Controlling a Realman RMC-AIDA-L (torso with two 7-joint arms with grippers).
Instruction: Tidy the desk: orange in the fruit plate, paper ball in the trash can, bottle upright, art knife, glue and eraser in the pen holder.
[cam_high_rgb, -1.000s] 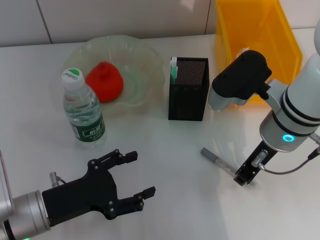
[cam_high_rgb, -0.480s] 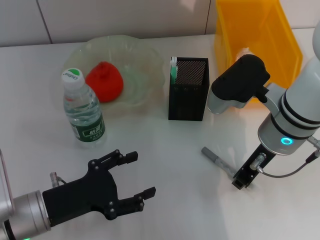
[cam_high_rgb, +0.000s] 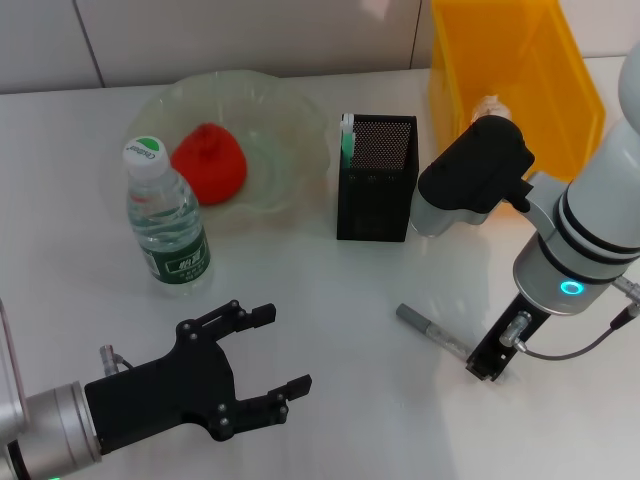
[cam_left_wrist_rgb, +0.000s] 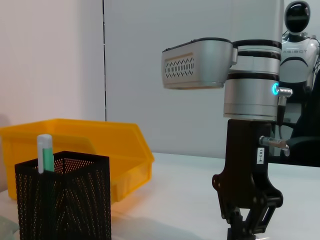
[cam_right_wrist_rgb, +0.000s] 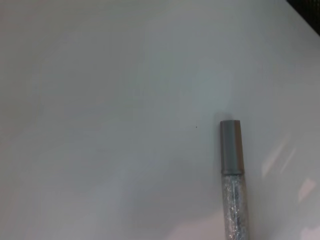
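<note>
A grey art knife (cam_high_rgb: 432, 330) lies on the white desk (cam_high_rgb: 330, 300); it also shows in the right wrist view (cam_right_wrist_rgb: 233, 175). My right gripper (cam_high_rgb: 488, 360) is shut on its near end, low at the desk; the left wrist view shows this gripper (cam_left_wrist_rgb: 250, 222) from the side. The black mesh pen holder (cam_high_rgb: 377, 177) holds a green-and-white stick (cam_high_rgb: 347, 137). The orange (cam_high_rgb: 208, 163) lies in the clear fruit plate (cam_high_rgb: 290, 120). The bottle (cam_high_rgb: 165, 215) stands upright. My left gripper (cam_high_rgb: 262, 368) is open and empty at the front left.
A yellow bin (cam_high_rgb: 510, 60) stands at the back right with a pale lump (cam_high_rgb: 487, 104) inside, behind my right arm. The pen holder (cam_left_wrist_rgb: 62, 200) and bin (cam_left_wrist_rgb: 100, 145) also show in the left wrist view.
My right arm has shifted slightly left and toward the front, and the art knife's free end has moved with it, a little left and nearer. The left arm has not moved.
</note>
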